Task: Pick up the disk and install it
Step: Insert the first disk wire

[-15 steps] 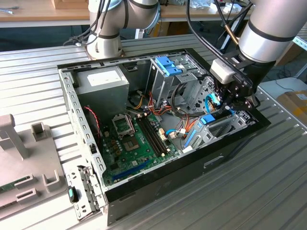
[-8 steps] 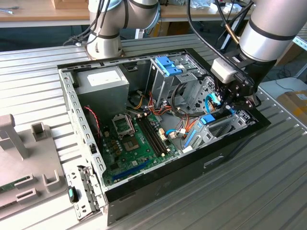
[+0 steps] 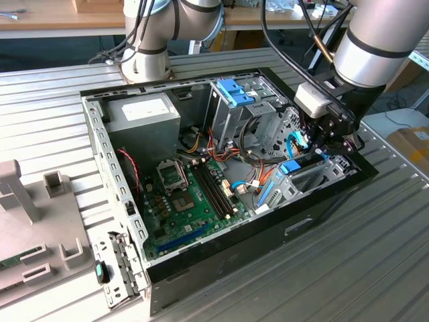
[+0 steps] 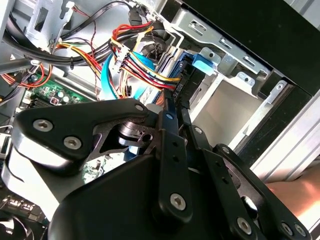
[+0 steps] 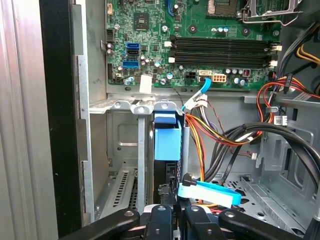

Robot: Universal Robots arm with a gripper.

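The disk (image 5: 167, 142), a dark drive in a light-blue carrier, stands on edge in the lower metal drive bay (image 5: 122, 150) at the case's front corner. In the exterior view its blue carrier (image 3: 289, 167) shows just under my gripper (image 3: 322, 144). My gripper (image 5: 173, 212) is over the disk's near end with its black fingers (image 5: 161, 220) drawn close together. In the second wrist view the gripper (image 4: 175, 102) has its tips meeting at the disk's dark edge (image 4: 181, 87), beside the carrier's blue tab (image 4: 204, 62). I see nothing else between the fingers.
The open computer case (image 3: 221, 255) lies on a slatted metal table. The motherboard (image 3: 188, 194), the power supply (image 3: 144, 114) and a tall drive cage with a blue-tabbed bracket (image 3: 234, 90) are inside. Coloured cable bundles (image 5: 215, 135) and a blue flat cable (image 5: 210, 192) hang close beside the bay.
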